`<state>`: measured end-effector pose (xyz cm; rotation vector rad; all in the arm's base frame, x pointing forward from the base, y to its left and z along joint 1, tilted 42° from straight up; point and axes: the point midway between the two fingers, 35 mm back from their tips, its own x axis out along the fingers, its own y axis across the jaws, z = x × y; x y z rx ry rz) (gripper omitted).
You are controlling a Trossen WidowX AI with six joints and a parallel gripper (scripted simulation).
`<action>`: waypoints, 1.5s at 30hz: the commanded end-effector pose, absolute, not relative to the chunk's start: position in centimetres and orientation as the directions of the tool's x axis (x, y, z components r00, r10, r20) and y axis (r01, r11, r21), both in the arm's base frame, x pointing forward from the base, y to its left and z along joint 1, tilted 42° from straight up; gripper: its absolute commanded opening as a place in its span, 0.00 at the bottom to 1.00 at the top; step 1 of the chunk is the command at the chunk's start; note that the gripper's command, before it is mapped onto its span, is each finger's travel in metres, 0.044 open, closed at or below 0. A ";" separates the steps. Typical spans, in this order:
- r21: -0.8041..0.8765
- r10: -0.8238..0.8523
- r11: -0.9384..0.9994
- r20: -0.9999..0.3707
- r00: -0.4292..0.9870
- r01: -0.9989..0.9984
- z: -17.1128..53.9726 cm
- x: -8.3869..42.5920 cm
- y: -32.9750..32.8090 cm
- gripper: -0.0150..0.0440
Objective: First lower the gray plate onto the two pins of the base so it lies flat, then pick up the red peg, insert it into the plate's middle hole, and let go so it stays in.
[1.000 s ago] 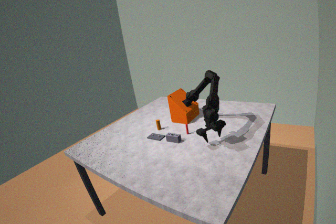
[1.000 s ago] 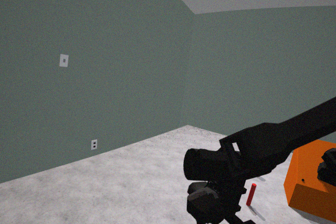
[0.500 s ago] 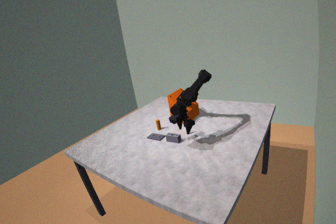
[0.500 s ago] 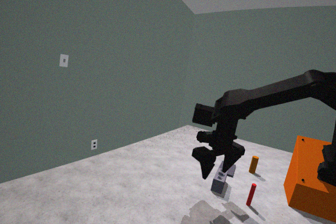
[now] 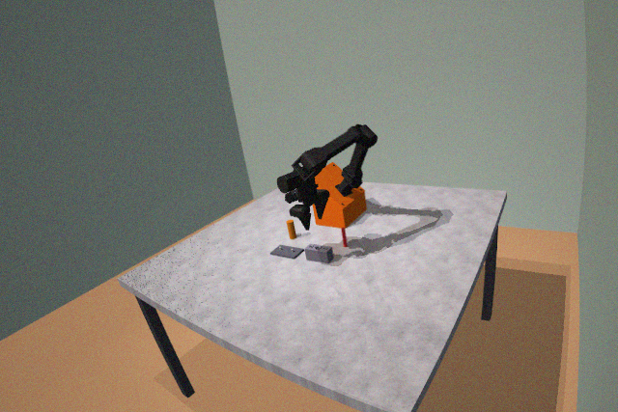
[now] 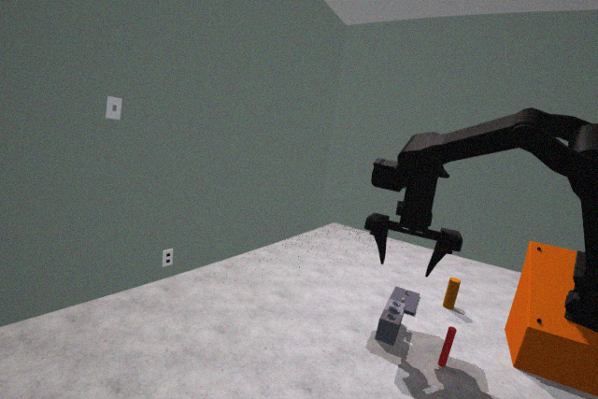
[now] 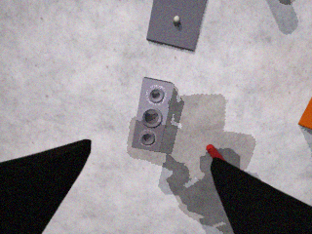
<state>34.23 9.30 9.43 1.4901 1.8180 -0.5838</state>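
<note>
The gray plate [image 5: 319, 253] [image 6: 388, 328] [image 7: 160, 129], a thick block with three holes in its top, rests on the table, apart from the base. The base [image 5: 288, 253] [image 6: 410, 302] [image 7: 171, 38] is a flat gray slab with two small pins; it lies just beyond one end of the plate, and only one pin shows in the wrist view. The red peg [image 5: 344, 237] [image 6: 447, 347] [image 7: 214, 150] stands upright beside the plate, partly hidden by a finger in the wrist view. My gripper [image 5: 314, 223] [image 6: 405, 270] [image 7: 153, 154] is open and empty, pointing down above the plate.
An orange cylinder [image 5: 291, 229] [image 6: 450, 293] stands upright near the base. The large orange box [image 5: 344, 210] [image 6: 555, 350] [image 7: 307, 115] stands by the arm, beyond the red peg. The arm's shadow falls around the plate and peg.
</note>
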 end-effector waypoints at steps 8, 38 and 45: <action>0.068 0.656 0.219 -0.749 -0.095 0.973 4.5 33.6 13.6 1.00; 0.068 0.657 0.219 -0.748 -0.095 0.973 1.4 33.4 16.4 1.00; 0.068 0.657 0.219 -0.748 -0.095 0.973 0.6 33.3 17.1 1.00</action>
